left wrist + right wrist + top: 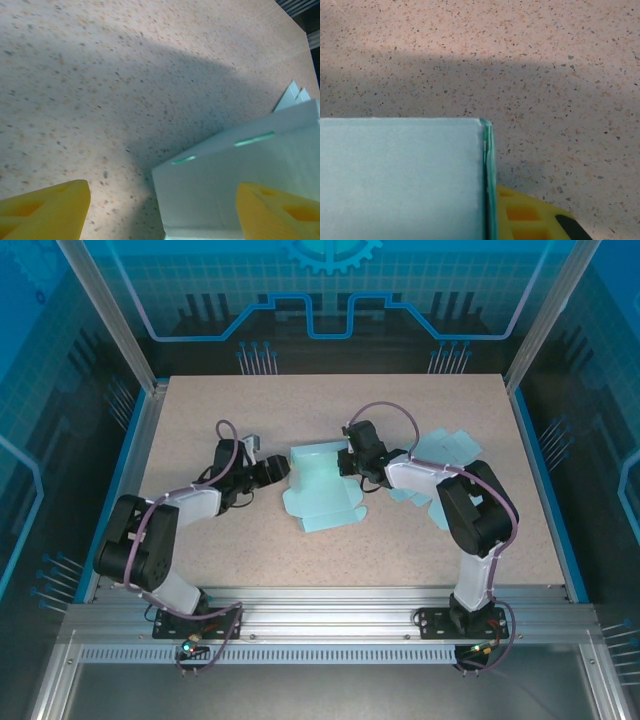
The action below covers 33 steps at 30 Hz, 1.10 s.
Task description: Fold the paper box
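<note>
1. Centrally, the paper box (pixel 322 490) lay on the speckled table (pixel 200 410), partly folded, with its far wall raised.
2. The right gripper (pixel 349 462) was clenched on the box's right-hand wall. In the right wrist view, a yellow finger (pixel 530 215) sat pressed against the edge of the upright pale-teal panel.
3. The left gripper (pixel 278 472) stood at the box's left edge, jaws spread wide and grasping nothing. In the left wrist view, one of its fingers (pixel 280 210) overlapped a box panel while the other sat over bare table.
4. A loose stack of flat sheets (pixel 450 450) lay to the right of the box, beside the right arm.
</note>
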### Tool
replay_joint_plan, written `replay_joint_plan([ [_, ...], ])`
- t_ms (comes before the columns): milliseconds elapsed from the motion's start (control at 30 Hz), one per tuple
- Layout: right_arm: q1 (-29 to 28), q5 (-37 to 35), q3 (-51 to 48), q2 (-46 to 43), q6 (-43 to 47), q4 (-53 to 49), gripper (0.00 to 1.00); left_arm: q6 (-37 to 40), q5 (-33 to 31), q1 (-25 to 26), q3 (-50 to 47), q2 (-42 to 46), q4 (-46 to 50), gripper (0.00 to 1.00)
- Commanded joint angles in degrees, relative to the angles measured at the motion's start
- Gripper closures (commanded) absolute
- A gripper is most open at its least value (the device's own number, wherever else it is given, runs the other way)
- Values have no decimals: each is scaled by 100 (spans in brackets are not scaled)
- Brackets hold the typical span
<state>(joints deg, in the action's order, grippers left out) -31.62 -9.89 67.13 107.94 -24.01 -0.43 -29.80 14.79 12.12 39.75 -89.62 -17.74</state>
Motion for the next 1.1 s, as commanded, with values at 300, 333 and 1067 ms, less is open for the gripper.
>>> replay_joint_plan([
  [300,-98,96,159,96,-84,-45,87,730,-372,480,-74,505,716,24],
  [333,-96,114,160,96,-80,-45,87,787,-347,492,-49,495,718,24],
  [1067,-168,304,107,-36,173,-52,87,2371,-1307,729,804,-281,469,43],
])
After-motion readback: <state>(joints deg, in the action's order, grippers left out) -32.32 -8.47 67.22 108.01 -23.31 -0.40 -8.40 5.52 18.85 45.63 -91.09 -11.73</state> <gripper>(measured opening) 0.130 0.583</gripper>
